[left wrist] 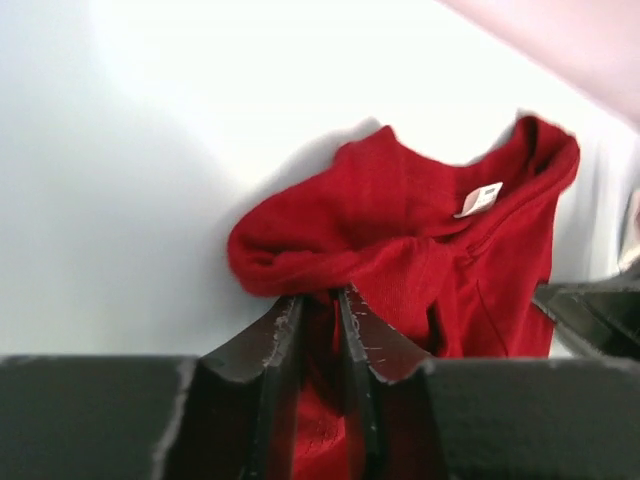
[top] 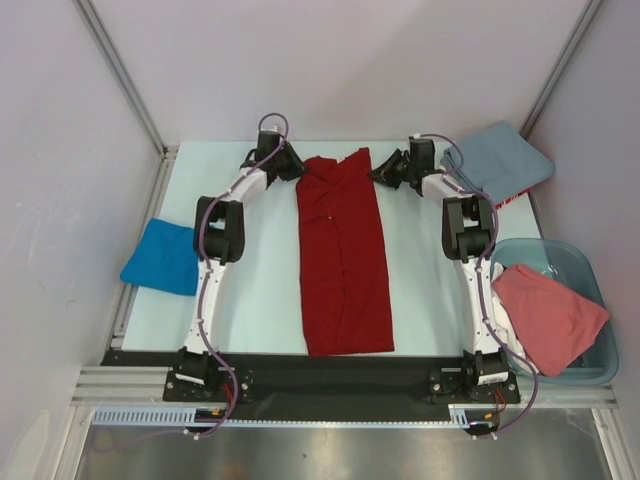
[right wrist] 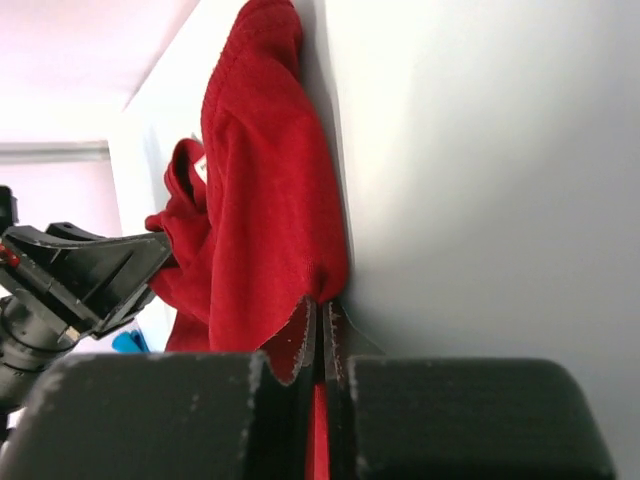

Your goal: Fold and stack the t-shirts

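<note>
A crimson red t-shirt lies folded into a long narrow strip down the middle of the table, collar end at the far side. My left gripper is shut on its far left corner; the cloth bunches between the jaws of the left gripper. On the other side, my right gripper pinches the far right corner, and red fabric is clamped thin in the right gripper. A white label shows at the collar. A blue t-shirt lies at the table's left edge.
A grey-blue t-shirt lies folded at the far right corner. A clear plastic bin at the right holds a salmon-pink t-shirt and white cloth. Metal frame posts and pale walls enclose the table.
</note>
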